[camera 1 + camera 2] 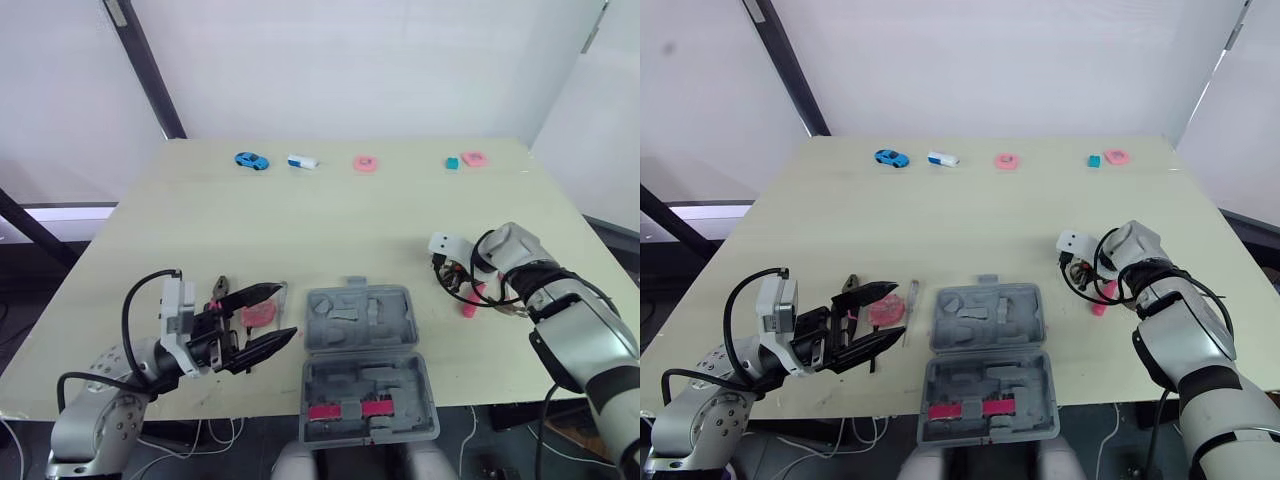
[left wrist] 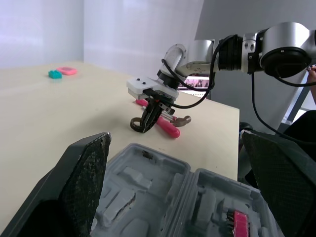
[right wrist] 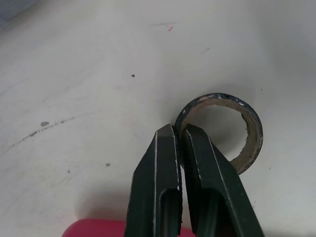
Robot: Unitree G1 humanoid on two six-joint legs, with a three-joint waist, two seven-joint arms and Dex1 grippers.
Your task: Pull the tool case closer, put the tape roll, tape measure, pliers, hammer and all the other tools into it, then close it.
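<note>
Pale table (image 1: 330, 210), white walls. Near its right edge, tape roll (image 3: 253, 129) pinched by its wall in right gripper (image 3: 178, 129). Likely light, stiff ring; wall grip suits. Left gripper (image 1: 288, 311) spread wide at front edge, beside open tool case (image 1: 360, 360).

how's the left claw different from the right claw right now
The left claw is wide open; the right claw is shut. The left claw holds nothing, while the right claw pinches the wall of the tape roll. The left claw sits beside the open tool case; the right claw is further off, next to the pink-handled hammer. Both have two black fingers.
</note>
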